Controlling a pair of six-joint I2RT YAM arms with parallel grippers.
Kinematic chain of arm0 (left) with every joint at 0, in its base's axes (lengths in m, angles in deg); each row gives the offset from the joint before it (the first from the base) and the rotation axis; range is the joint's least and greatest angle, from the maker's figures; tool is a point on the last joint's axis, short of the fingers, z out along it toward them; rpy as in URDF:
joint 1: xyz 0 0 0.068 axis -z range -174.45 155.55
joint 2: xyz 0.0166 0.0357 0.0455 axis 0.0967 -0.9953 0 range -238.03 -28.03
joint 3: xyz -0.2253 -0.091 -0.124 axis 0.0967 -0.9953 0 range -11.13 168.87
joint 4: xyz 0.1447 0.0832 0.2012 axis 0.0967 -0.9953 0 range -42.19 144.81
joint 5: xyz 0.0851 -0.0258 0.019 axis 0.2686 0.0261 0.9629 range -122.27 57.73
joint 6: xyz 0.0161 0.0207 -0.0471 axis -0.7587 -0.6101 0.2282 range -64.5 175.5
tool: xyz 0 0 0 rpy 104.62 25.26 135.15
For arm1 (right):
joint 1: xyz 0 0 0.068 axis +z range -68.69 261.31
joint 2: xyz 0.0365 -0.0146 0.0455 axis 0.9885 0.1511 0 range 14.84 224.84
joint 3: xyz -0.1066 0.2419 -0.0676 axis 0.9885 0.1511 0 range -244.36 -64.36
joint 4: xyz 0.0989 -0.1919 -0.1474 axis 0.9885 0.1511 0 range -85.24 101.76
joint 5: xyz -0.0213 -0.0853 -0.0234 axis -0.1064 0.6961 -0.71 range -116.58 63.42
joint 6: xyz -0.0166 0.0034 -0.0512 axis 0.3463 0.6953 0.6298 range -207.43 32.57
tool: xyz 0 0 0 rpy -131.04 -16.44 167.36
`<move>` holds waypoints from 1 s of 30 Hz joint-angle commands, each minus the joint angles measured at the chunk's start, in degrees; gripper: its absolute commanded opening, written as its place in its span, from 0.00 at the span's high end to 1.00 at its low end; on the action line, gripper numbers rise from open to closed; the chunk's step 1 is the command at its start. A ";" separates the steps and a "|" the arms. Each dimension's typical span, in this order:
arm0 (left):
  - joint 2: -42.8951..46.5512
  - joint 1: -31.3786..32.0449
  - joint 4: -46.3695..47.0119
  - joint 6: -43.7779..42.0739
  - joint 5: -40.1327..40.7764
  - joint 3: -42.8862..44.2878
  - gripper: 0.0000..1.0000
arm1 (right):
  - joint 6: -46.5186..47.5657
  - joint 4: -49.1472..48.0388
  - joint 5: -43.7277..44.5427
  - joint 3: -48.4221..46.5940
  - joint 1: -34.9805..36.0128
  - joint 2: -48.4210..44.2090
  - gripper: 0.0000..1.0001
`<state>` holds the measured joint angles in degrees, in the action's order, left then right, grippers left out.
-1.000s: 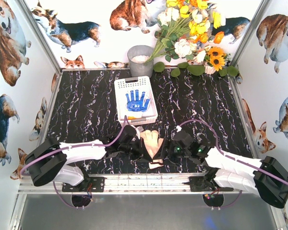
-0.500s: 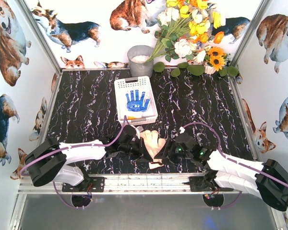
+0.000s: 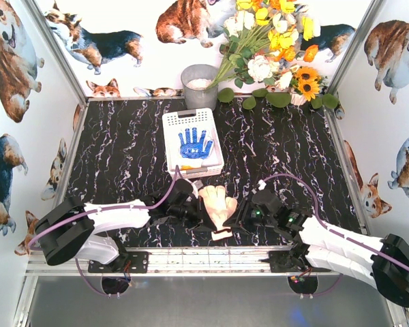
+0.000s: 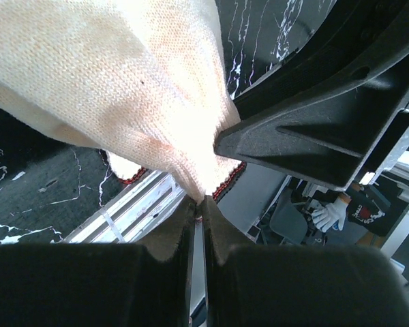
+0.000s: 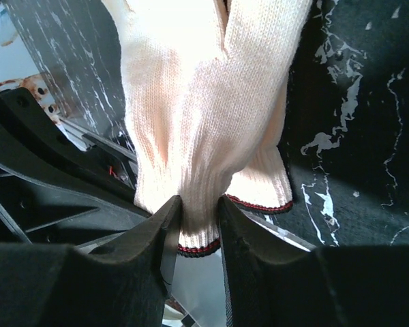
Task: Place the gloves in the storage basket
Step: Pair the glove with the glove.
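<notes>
Right wrist view shows right gripper (image 5: 200,204) clamped on the red-trimmed cuff of a cream glove (image 5: 198,102); left gripper (image 4: 199,204) pinches its fabric tight alongside.

White walls (image 3: 143,71) printed with corgi dogs fill the left, top and right of the frame. A black, white-veined marble-patterned tabletop (image 3: 123,157) spans the centre, with a yellow-and-white flower bouquet (image 3: 269,41) at upper right.

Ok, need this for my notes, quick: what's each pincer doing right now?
Left pincer: closed, pinching the cream glove.
Right pincer: closed on that glove's cuff.
</notes>
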<state>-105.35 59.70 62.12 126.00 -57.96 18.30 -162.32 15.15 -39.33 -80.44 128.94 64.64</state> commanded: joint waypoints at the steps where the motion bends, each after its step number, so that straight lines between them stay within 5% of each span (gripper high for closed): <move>1: -1.41 0.65 -0.61 -0.50 -0.87 -0.29 1.00 | 2.01 1.45 1.06 -1.60 0.35 0.47 0.70; 23: -10.79 1.75 -0.15 -3.33 -1.95 -0.04 0.99 | 10.59 8.23 1.27 -9.40 0.35 9.55 0.73; 30: -9.14 1.75 -2.60 -4.23 -0.85 0.42 0.78 | 11.27 11.12 2.41 -9.69 0.35 8.54 0.70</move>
<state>-115.92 60.99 60.99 123.20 -59.03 18.30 -152.25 24.77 -38.83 -87.46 128.99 74.54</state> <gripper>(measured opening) 0.176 0.277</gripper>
